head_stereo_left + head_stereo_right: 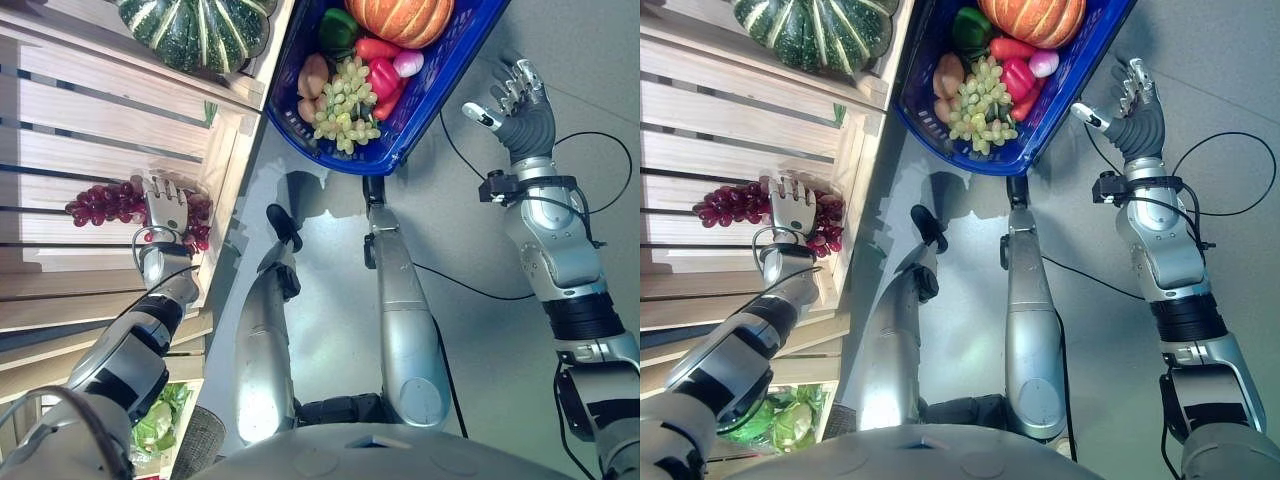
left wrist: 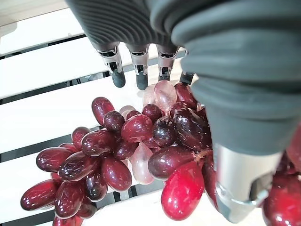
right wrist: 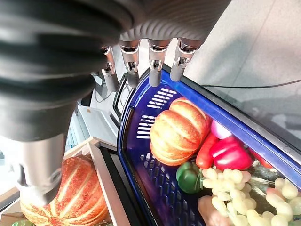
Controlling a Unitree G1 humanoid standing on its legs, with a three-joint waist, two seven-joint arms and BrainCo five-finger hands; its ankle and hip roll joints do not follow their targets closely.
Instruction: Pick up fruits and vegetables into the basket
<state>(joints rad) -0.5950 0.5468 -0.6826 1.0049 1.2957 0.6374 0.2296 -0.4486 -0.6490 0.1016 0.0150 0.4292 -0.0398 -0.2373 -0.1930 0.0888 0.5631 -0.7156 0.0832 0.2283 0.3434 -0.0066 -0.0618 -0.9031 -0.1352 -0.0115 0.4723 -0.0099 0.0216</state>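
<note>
A bunch of red grapes [image 1: 100, 203] lies on the pale wooden slatted shelf [image 1: 90, 120] at the left. My left hand [image 1: 165, 208] hovers right over the bunch's near end, open, with its fingers [image 2: 117, 77] just past the far side of the grapes [image 2: 117, 155] and its thumb beside them. The blue plastic basket [image 1: 450, 60] sits at the top centre. It holds an orange pumpkin [image 1: 400, 18], green grapes [image 1: 345, 105], red peppers [image 1: 385, 75] and a green pepper [image 1: 338, 28]. My right hand [image 1: 512, 95] is open just beside the basket's right rim [image 3: 225, 106].
A green striped squash [image 1: 195, 30] rests in a wooden crate at the top left, close to the basket. Leafy greens [image 1: 160, 420] lie at the lower left. An orange striped pumpkin [image 3: 70, 197] sits in a crate beside the basket. Grey floor spreads to the right.
</note>
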